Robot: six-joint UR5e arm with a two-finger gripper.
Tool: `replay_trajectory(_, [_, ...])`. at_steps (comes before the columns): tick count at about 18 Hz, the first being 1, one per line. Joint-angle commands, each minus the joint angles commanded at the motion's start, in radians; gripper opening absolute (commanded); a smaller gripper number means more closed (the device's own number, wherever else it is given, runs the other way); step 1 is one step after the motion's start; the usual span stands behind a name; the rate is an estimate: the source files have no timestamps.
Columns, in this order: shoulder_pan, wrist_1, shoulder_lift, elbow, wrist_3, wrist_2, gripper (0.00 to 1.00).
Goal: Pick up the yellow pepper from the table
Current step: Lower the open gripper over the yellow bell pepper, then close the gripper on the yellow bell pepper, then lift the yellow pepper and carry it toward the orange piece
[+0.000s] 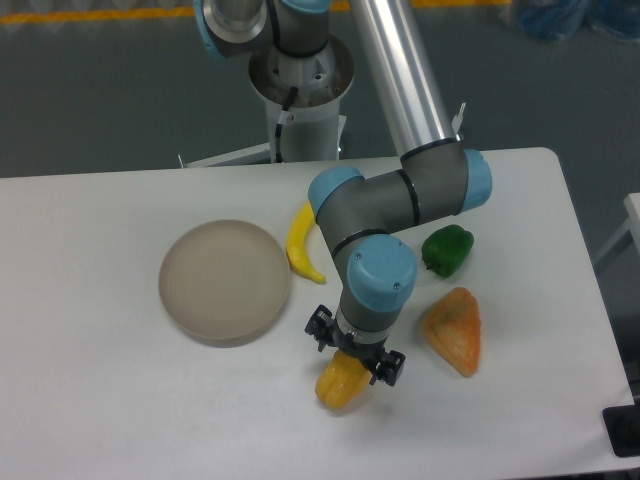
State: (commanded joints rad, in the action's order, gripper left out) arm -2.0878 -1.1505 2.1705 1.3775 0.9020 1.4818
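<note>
The yellow pepper (338, 386) is a small golden-yellow lump on the white table (120, 420), near the front middle. My gripper (355, 356) points straight down over it, and its black fingers (322, 330) are open above the pepper. The wrist hides the top of the pepper, but the fingers do not press on it. The pepper's lower half shows below the gripper and seems to rest on the table.
A round beige plate (225, 281) lies to the left. A curved yellow banana (302, 243) lies beside the plate, behind the gripper. A green pepper (446, 249) and an orange triangular pepper (455, 330) lie to the right. The arm's elbow (400, 200) hangs over the middle.
</note>
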Motion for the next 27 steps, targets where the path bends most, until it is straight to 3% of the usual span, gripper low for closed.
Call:
replay_trajectory(3, [0.003, 0.012, 0.015, 0.0, 0.011, -0.002, 1.0])
replay_trajectory(4, [0.003, 0.015, 0.018, -0.002, 0.011, 0.0, 0.92])
replay_trajectory(5, [0.003, 0.024, 0.018, -0.002, 0.011, 0.0, 0.7])
replay_trajectory(7, [0.003, 0.025, 0.018, -0.002, 0.011, 0.009, 0.36])
replay_trajectory(9, [0.003, 0.026, 0.014, -0.005, 0.005, 0.028, 0.14])
replay_trajectory(12, [0.002, 0.026, -0.024, -0.006, 0.003, 0.028, 0.11])
replay_trajectory(14, [-0.011, 0.014, -0.081, 0.003, 0.0, 0.029, 0.12])
replay_trajectory(16, [-0.057, 0.003, -0.144, 0.04, 0.015, 0.028, 0.12])
replay_trajectory(18, [-0.092, -0.027, -0.167, 0.044, 0.043, 0.026, 0.12])
replay_trajectory(21, [-0.161, -0.145, -0.222, 0.04, 0.234, 0.026, 0.12])
replay_trajectory(27, [-0.262, -0.248, -0.276, 0.043, 0.518, 0.032, 0.14])
